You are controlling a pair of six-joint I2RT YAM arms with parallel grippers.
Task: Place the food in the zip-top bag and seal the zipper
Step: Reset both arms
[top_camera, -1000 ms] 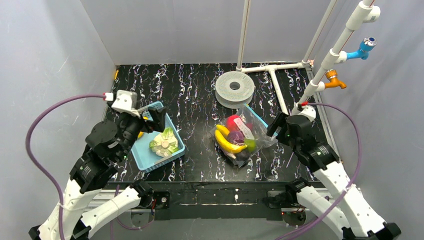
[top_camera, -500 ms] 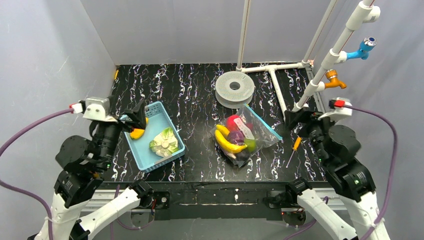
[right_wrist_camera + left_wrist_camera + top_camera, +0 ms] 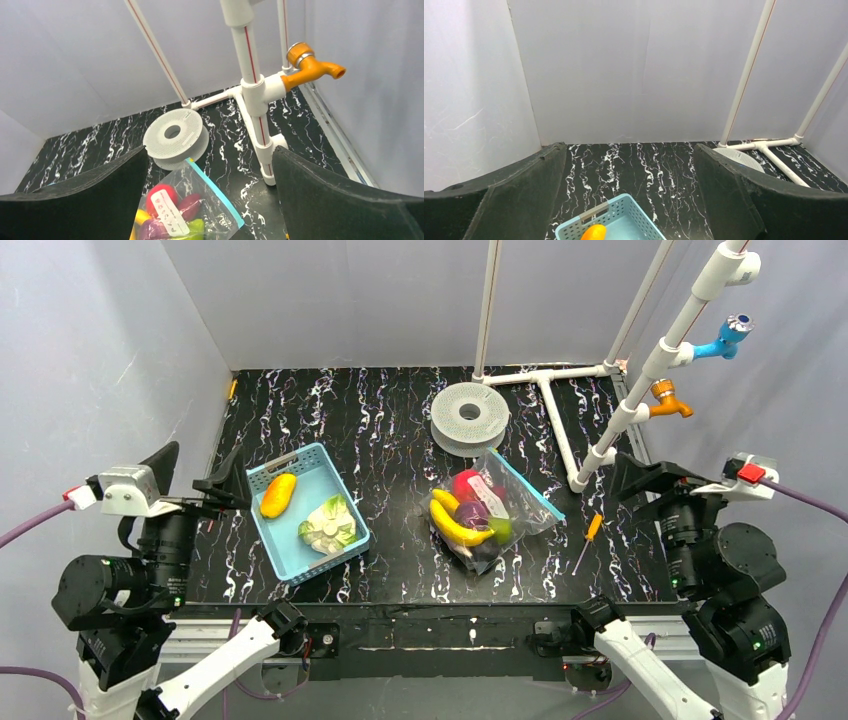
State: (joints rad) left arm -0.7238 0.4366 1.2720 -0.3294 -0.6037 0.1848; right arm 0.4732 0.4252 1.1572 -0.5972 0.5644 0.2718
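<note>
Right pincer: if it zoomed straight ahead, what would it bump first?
The right pincer, open, aims between spool and pipe stand. It would likely reach the upright pipe stand first; depth is hard to judge.

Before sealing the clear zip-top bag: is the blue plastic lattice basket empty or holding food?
Not empty. An orange-yellow toy fruit and a pale-green toy cabbage lie inside the blue plastic lattice basket.
</note>
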